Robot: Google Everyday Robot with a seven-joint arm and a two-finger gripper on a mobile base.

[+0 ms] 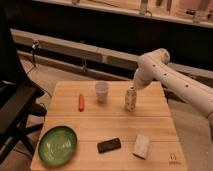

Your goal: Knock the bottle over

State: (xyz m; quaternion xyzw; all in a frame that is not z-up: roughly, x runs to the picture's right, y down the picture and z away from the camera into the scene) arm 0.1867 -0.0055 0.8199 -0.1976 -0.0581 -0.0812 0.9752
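- gripper (134, 88) sits at the end of the white arm (170, 80), which comes in from the right side and bends down over the far right part of the wooden table (110, 125)
- gripper state: cannot tell
- gripper pointing down, slim and whitish with grey-green marks
- white cup (101, 91) just left of the gripper, upright
- orange carrot-like stick (81, 101) further left of the gripper, beyond the cup, lying flat, long axis running front to back
- pale rectangular block (141, 146) well below the gripper toward the near table edge, slightly right of the gripper line, lying flat
- black phone-like slab (109, 145) near the block, on its left, lying flat and angled
- green plate (57, 145) far from the gripper, at the near left corner of the table
- small dark logo mark (173, 160) printed at the near right corner of the table, too small to read
- black chair (12, 107) off the left table edge, well away from the gripper
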